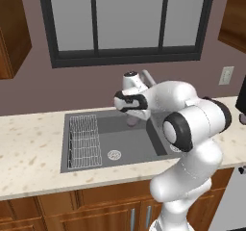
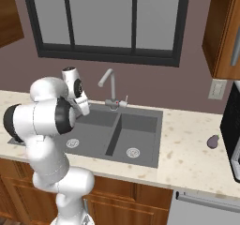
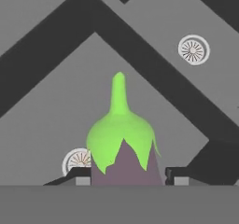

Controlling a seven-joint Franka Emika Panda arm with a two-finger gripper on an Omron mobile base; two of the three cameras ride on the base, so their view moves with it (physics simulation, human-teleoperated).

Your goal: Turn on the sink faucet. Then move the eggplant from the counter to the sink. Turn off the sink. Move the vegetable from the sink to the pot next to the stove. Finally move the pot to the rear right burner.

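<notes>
My gripper is shut on the eggplant, a purple body with a bright green cap and stem pointing away from the hand. Dark fingertips press on both of its sides. In the left base view the gripper hangs over the grey sink, near the back wall of the left basin, with a bit of the purple eggplant under it. The faucet stands behind the sink, and I see no water. The pot is out of view.
A wire rack lies at the left end of the sink. A drain sits in the left basin, another drain in the right one. A small dark purple object lies on the right counter beside a dark appliance.
</notes>
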